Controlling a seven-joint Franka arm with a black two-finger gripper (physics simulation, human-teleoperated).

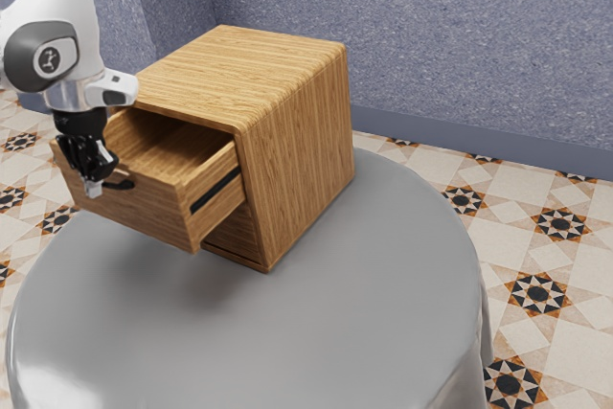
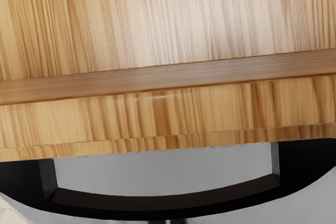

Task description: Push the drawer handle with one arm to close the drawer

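Wooden and pulled well out of its cabinet (image 1: 297, 141), the drawer (image 1: 144, 208) sits over the grey counter (image 1: 364, 313) in the exterior view, with the gripper (image 1: 93, 187) at its front, the jaws right by the black handle (image 1: 122, 185); whether they stand apart or together, I cannot tell. In the wrist view, the handle bows outward from the drawer's front, close under the hand.

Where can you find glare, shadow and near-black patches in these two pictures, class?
Exterior view: white glare on the table toward the exterior view's lower left, a soft shadow on it beneath the open drawer; wrist view: a pale sheen across the wood, and the handle turning almost black at both ends.
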